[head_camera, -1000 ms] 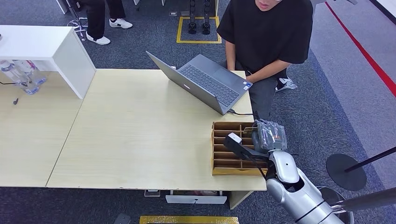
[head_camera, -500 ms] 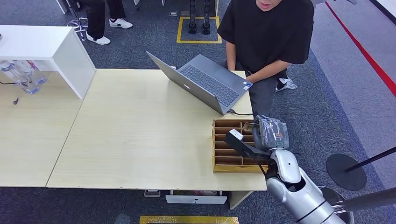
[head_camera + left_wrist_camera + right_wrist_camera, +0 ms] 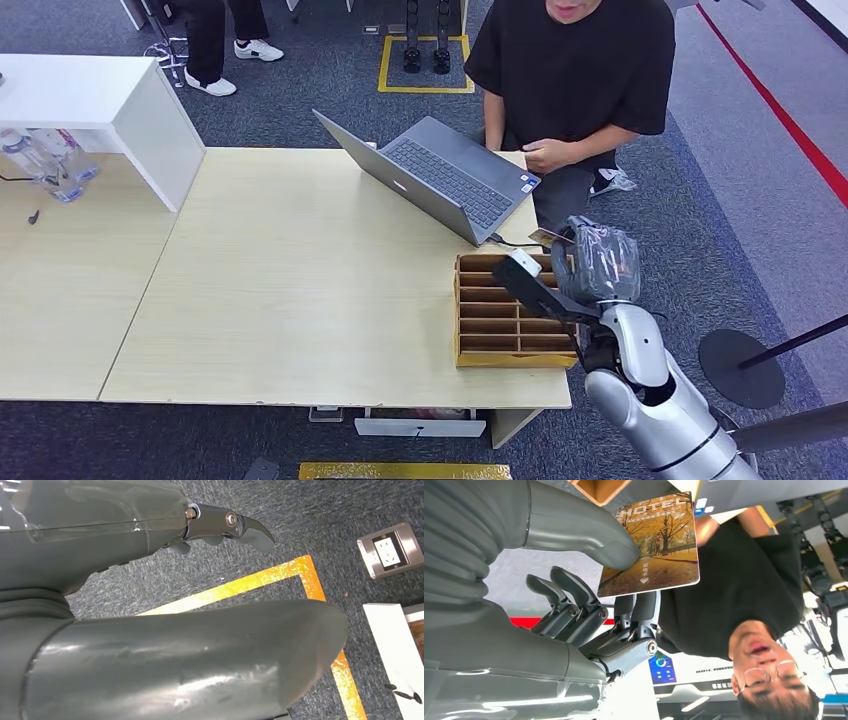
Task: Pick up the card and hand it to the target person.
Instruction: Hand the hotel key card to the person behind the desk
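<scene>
Currently, one hotel key card (image 3: pixel 651 545) is held in the right hand (image 3: pixel 589 605), pinched between the thick grey thumb on its printed face and the darker fingers (image 3: pixel 644 607) behind it. Its face shows autumn trees with yellow foliage along a path, the word HOTEL across one edge, small white characters and an arrow mark.

From the head view, left to right: one white shelf unit (image 3: pixel 95 110) stands at the far left of the table (image 3: pixel 300 300), with clear plastic bottles (image 3: pixel 50 160) beside it; their number cannot be told. One grey laptop (image 3: pixel 440 180) sits open toward the far edge. One wooden slotted organiser (image 3: pixel 500 315) lies at the table's near right corner. The right hand (image 3: pixel 597 262) is raised just beyond the organiser's far right corner, the card (image 3: pixel 545 237) projecting toward one seated person in a black shirt (image 3: pixel 575 70).

The left hand (image 3: pixel 150 580) hangs over carpet and yellow floor tape (image 3: pixel 260 580); whether its fingers are spread or closed cannot be told.
</scene>
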Robot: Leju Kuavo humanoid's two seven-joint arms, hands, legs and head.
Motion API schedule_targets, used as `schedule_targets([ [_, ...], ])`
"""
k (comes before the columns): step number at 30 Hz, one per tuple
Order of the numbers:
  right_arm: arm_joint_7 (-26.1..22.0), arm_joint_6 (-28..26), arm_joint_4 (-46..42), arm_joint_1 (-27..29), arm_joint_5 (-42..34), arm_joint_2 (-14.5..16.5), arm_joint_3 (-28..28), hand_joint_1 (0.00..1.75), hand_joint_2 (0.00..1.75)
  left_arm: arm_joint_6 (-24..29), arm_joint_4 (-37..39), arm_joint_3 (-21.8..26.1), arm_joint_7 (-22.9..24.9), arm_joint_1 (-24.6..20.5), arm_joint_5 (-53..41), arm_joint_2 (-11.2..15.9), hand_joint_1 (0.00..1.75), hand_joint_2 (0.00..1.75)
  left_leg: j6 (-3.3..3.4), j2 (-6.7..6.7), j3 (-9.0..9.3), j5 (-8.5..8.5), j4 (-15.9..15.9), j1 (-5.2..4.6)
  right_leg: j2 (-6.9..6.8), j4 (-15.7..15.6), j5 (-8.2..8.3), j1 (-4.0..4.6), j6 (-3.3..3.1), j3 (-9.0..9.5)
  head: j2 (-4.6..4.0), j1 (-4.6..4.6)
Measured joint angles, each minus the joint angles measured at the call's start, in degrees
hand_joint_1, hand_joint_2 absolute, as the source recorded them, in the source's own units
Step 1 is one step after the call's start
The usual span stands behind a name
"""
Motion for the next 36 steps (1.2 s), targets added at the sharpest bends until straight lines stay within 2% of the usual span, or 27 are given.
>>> schedule_targets([
  [7,0.0,0.1,-2.7,-0.7,1.3,-0.8,-0.6,1.75,1.75,0.0,0.0,0.0,0.0,0.0,0.0,0.0,0.0,0.0,0.0,0.0,0.0,0.0,0.0,0.0,0.01,0.0,0.0,0.0,0.0,0.0,0.0,0.0],
  [11,0.8,1.9,-2.8,-2.8,1.4,-1.6,-1.0,1.75,1.75,-0.3,0.0,-0.2,0.3,-0.2,0.0,0.0,0.0,0.0,0.0,0.0,0.0,0.0,0.0,-0.01,0.01,0.0,0.0,-0.01,0.0,0.0,0.0,-0.01],
  [19,2.2,5.6,0.0,-8.4,0.9,-4.8,-1.8,1.74,1.75,-0.7,0.0,-1.5,1.2,-1.1,0.0,-0.2,0.0,0.0,0.01,0.0,-0.01,0.01,0.0,-0.01,0.0,0.0,0.02,-0.01,0.02,0.0,0.0,-0.01],
  [28,4.2,11.2,4.9,-12.0,2.5,-9.3,-2.1,1.61,1.75,-0.8,0.0,-2.9,1.8,-1.4,0.0,-0.2,0.0,0.0,0.01,-0.01,-0.02,0.01,0.0,-0.02,-0.02,0.0,0.02,-0.02,0.02,0.0,0.0,0.01],
  [29,4.3,11.7,5.4,-12.0,2.7,-9.7,-2.1,1.56,1.75,-0.9,0.0,-3.1,1.9,-1.4,0.0,-0.2,0.0,0.0,0.01,-0.02,-0.03,0.01,0.0,-0.02,-0.02,0.0,0.02,-0.02,0.02,-0.01,0.0,0.0],
  [31,4.4,12.2,6.2,-12.1,2.9,-10.3,-2.1,0.89,1.75,-1.0,0.0,-3.4,2.1,-1.4,0.0,-0.2,0.0,0.0,0.01,-0.02,-0.03,0.01,0.0,-0.01,-0.01,0.0,0.02,-0.02,0.02,-0.01,0.0,-0.01],
  [33,4.5,12.6,6.9,-12.1,2.9,-10.7,-2.1,0.14,1.75,-1.0,0.0,-3.6,2.2,-1.4,0.0,-0.2,0.0,0.0,0.01,-0.02,-0.03,0.01,0.0,-0.01,-0.01,0.0,0.02,-0.01,0.02,-0.02,0.0,-0.01],
  [35,4.5,13.1,7.5,-12.1,2.9,-10.9,-2.0,0.0,1.75,-1.1,0.0,-3.8,2.2,-1.4,0.0,-0.2,0.0,0.0,0.01,-0.01,-0.02,0.01,0.0,0.0,-0.01,0.0,0.02,0.0,0.02,-0.02,0.0,-0.01],
  [36,4.5,13.3,7.7,-12.1,3.0,-10.9,-1.9,0.0,1.75,-1.2,0.0,-3.8,2.2,-1.4,0.0,-0.3,0.0,0.0,0.01,-0.01,-0.02,0.01,0.0,0.0,0.0,0.0,0.02,0.0,0.02,-0.02,0.0,-0.01],
])
